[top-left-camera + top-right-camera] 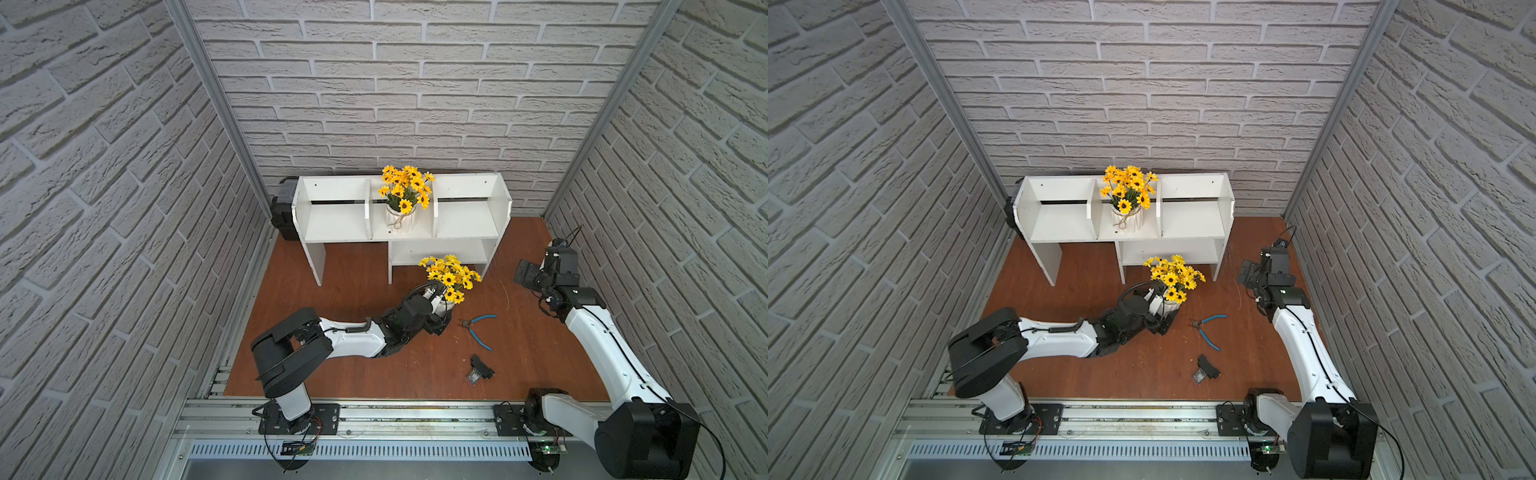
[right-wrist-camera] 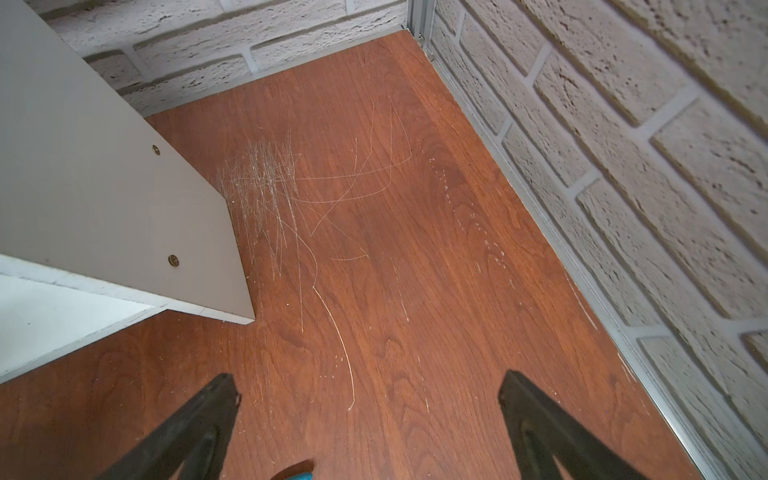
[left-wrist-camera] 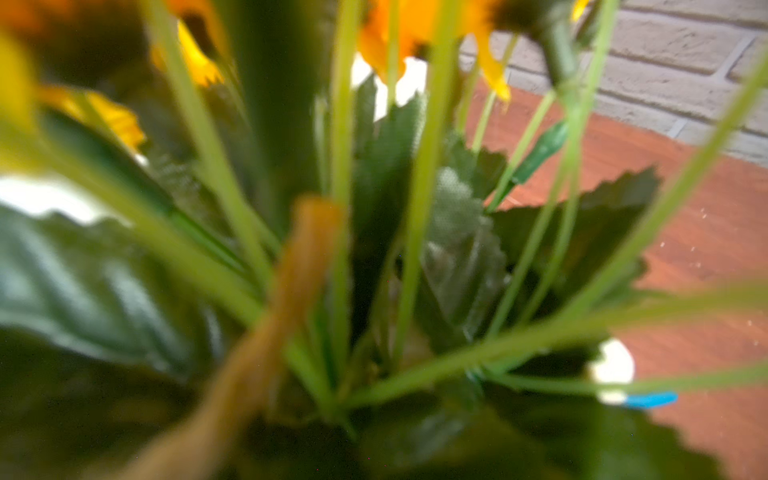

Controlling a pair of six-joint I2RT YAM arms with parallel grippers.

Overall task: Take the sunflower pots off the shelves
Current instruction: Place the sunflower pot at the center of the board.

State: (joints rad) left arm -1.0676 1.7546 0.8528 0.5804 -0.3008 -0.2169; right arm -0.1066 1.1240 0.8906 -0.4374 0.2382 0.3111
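Observation:
One sunflower pot (image 1: pixel 401 218) (image 1: pixel 1127 218), tied with a twine bow, stands in the middle upper compartment of the white shelves (image 1: pixel 332 220) (image 1: pixel 1059 220). A second sunflower pot (image 1: pixel 445 306) (image 1: pixel 1169 305) is off the shelves, over the wooden floor just in front of the lower shelf. My left gripper (image 1: pixel 441 318) (image 1: pixel 1165 319) is shut on it. The left wrist view is filled with its blurred leaves and stems (image 3: pixel 457 249), which hide the fingers. My right gripper (image 1: pixel 524 274) (image 2: pixel 368 390) stands open above bare floor, beside the shelves' right side panel (image 2: pixel 104 187).
Blue-handled pliers (image 1: pixel 478 326) (image 1: pixel 1208 328) lie on the floor right of the held pot. A small black part (image 1: pixel 480 370) lies nearer the front. A black box (image 1: pixel 284 212) sits behind the shelves' left end. Brick walls close in three sides.

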